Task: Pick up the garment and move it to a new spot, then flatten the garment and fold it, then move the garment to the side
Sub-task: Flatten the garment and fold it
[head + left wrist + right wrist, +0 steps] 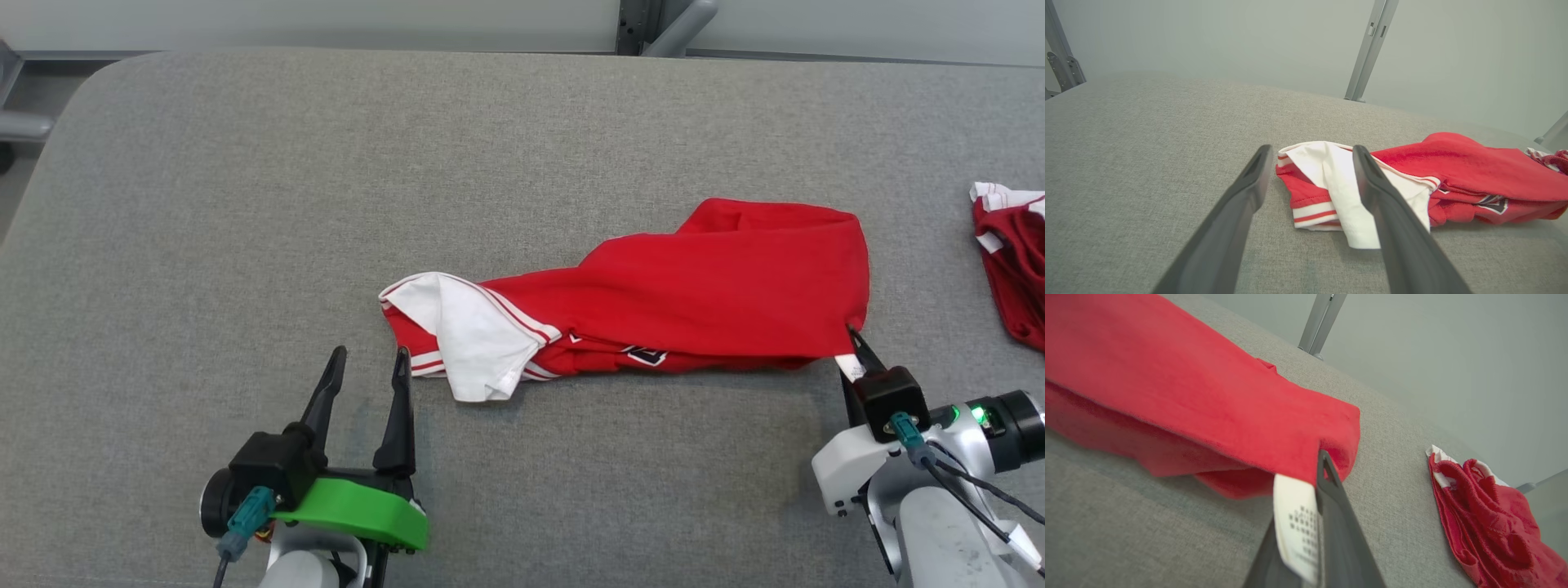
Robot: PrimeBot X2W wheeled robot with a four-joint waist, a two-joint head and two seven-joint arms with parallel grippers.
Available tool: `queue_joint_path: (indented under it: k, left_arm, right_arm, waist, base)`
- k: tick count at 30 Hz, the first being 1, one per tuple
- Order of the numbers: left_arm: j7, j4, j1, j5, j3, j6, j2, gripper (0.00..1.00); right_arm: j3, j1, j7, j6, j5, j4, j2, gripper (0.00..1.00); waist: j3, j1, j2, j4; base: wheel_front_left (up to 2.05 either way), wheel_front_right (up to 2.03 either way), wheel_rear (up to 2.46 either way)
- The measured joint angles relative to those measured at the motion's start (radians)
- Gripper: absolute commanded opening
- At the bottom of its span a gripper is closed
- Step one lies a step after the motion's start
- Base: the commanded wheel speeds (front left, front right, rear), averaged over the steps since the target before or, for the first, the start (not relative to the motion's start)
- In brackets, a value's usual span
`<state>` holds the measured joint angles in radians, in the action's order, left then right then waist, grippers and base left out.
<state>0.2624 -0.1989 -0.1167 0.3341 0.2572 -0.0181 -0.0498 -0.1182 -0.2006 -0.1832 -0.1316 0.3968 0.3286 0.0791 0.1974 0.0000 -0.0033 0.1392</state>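
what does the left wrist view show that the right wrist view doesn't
Left wrist view: the white sleeve with striped trim of the red shirt, between the left gripper's open jaws. Right wrist view: the white care label at the shirt's corner, caught in the right gripper's shut jaws. Both: the shirt, the grey padded table and a second red garment at the side.
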Motion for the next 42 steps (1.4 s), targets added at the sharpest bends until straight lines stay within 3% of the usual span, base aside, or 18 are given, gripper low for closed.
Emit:
queue_joint_path:
  k: [6,9,10,11,12,28,29,30,31,32,37,42]
  left_arm:
    - [0.0,-0.033,0.005,0.026,0.05,-0.005,0.0,1.0]
    - [0.0,-0.051,0.005,0.035,0.068,-0.005,0.0,1.0]
    - [0.0,-0.058,0.005,0.039,0.074,-0.006,0.0,1.0]
    - [0.0,-0.077,0.002,0.044,0.085,-0.008,0.0,1.0]
    - [-0.002,-0.09,0.0,0.05,0.091,-0.009,0.0,1.0]
    - [-0.014,-0.387,-0.108,0.162,0.068,-0.016,0.0,1.0]
    - [-0.014,-0.404,-0.115,0.164,0.069,-0.017,0.0,0.86]
    - [-0.014,-0.422,-0.122,0.164,0.07,-0.018,0.0,0.5]
    - [-0.014,-0.433,-0.129,0.164,0.071,-0.021,0.0,0.32]
    - [-0.013,-0.441,-0.135,0.165,0.072,-0.026,0.0,0.0]
    - [-0.004,-0.427,-0.143,0.158,0.073,-0.034,0.0,0.0]
    - [-0.001,-0.301,-0.119,0.13,0.018,-0.003,-0.024,0.0]
  right_arm:
    - [0.008,0.038,-0.015,0.0,-0.028,0.032,-0.023,0.0]
    - [0.018,0.04,-0.025,0.0,-0.051,0.053,-0.028,0.07]
    - [0.018,0.04,-0.03,0.0,-0.059,0.055,-0.029,0.2]
    - [0.016,0.04,-0.038,0.0,-0.084,0.054,-0.029,0.95]
    - [0.016,0.04,-0.039,0.0,-0.094,0.053,-0.029,1.0]
    - [0.021,0.082,-0.065,0.0,-0.184,-0.104,-0.029,1.0]
    - [0.021,0.086,-0.066,0.0,-0.184,-0.12,-0.029,1.0]
    - [0.02,0.089,-0.068,0.0,-0.187,-0.137,-0.029,1.0]
    - [0.018,0.091,-0.07,0.0,-0.19,-0.155,-0.029,1.0]
    - [0.016,0.093,-0.073,0.0,-0.191,-0.173,-0.029,1.0]
    - [-0.002,0.116,-0.075,0.0,-0.202,-0.24,-0.028,1.0]
    - [-0.025,0.138,-0.078,0.0,-0.212,-0.269,-0.028,1.0]
  waist:
    - [-0.011,0.0,0.0,-0.016]
    - [-0.017,0.0,0.0,-0.025]
    - [-0.019,0.0,0.0,-0.029]
    - [-0.022,0.0,0.0,-0.038]
    - [-0.024,0.0,0.0,-0.043]
    - [-0.028,0.0,0.0,-0.173]
    - [-0.029,0.0,0.0,-0.18]
    - [-0.03,0.0,0.0,-0.187]
    - [-0.031,0.0,0.0,-0.192]
    - [-0.032,0.0,0.0,-0.197]
    - [-0.047,0.0,0.0,-0.191]
    - [-0.063,0.0,0.0,-0.155]
  base:
    - [0.0,0.0,0.0]
    - [0.0,0.0,0.0]
    - [0.0,0.0,0.0]
    - [0.0,0.0,0.0]
    - [0.0,0.0,0.0]
    - [0.0,0.0,0.0]
    - [0.0,0.0,0.0]
    - [0.0,0.0,0.0]
    - [0.0,0.0,0.0]
    - [0.0,0.0,0.0]
    - [0.0,0.0,0.0]
    - [0.0,0.0,0.0]
